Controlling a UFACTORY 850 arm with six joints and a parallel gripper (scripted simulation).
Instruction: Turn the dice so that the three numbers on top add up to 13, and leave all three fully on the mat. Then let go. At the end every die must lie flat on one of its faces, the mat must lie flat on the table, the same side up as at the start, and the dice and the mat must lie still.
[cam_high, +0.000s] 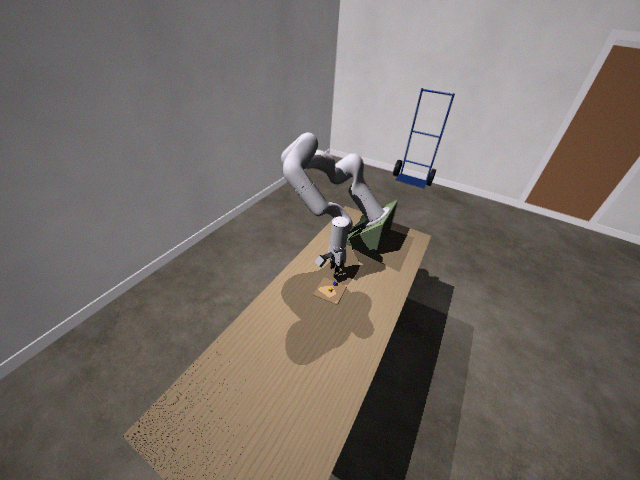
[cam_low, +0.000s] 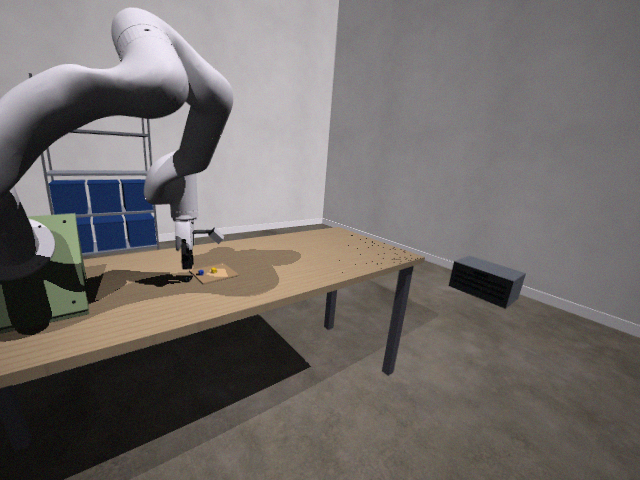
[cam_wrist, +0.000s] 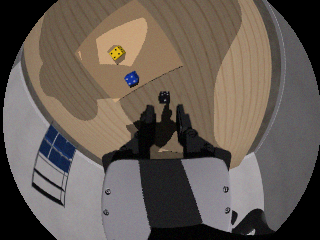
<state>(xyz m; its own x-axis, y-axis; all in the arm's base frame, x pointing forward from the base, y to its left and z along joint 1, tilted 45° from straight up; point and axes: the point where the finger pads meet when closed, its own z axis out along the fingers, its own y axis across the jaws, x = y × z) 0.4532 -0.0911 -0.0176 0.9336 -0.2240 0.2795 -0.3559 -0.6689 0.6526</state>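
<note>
The wooden table (cam_high: 268, 361) (cam_low: 310, 258) (cam_wrist: 245, 65) carries a tan mat (cam_high: 323, 296) (cam_low: 225, 275) (cam_wrist: 155, 62) and, beside it, a black die (cam_wrist: 164, 97)

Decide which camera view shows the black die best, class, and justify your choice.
The wrist view: it shows the black die off the mat, beyond the claw's fingertips, with pale pips. In the top and exterior views, I cannot clearly make it out.

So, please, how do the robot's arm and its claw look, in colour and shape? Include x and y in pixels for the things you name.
The arm is smooth and pale grey-white, with rounded, tube-like links. The claw (cam_high: 337, 277) (cam_low: 187, 267) (cam_wrist: 165, 113) has a light grey body with a black middle band, small screws, and two slim black fingers.
</note>
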